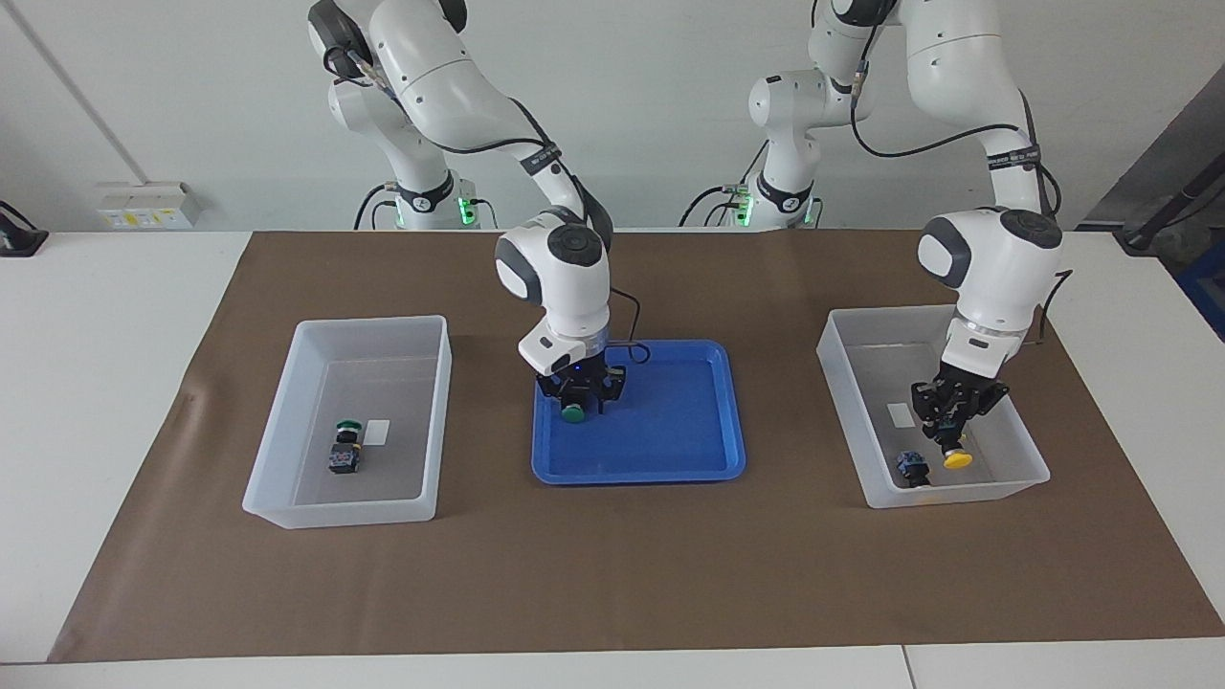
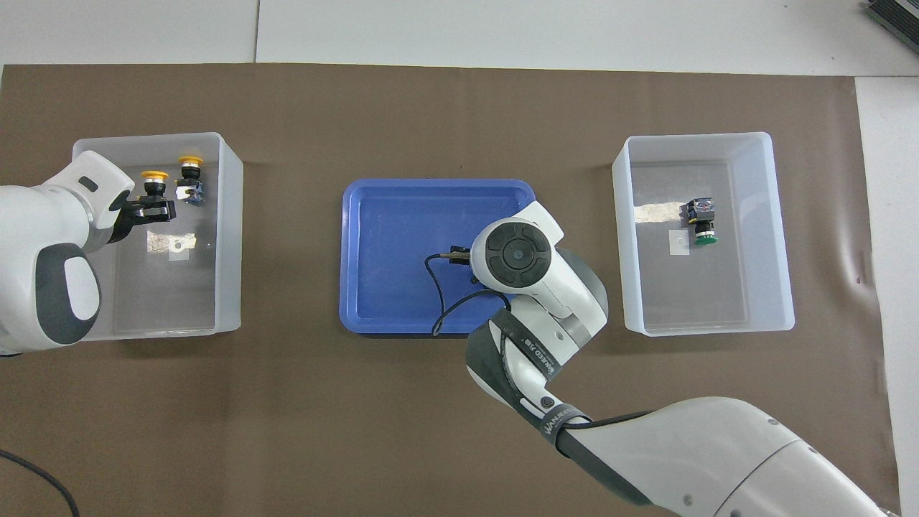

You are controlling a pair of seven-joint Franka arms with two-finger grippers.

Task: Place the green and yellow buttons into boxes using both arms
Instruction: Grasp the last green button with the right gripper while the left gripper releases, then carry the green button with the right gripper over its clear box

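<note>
1. The right gripper (image 1: pixel 577 400) is low over the blue tray (image 1: pixel 670 459), its fingers closing on a green button (image 1: pixel 574 413), cap down.
2. The other green button (image 1: pixel 345 446) lies in the box (image 1: pixel 287 459) toward the right arm's end.
3. The left gripper (image 1: pixel 952 421) is inside the other box (image 1: pixel 842 383), closed on a yellow button (image 1: pixel 957 457); a second yellow button (image 1: pixel 914 468) lies beside it.
4. Judged step: final pair, yellow being dropped, green being grasped.
5. Next, the left fingers need to part; the right arm needs to finish gripping its button.
</note>
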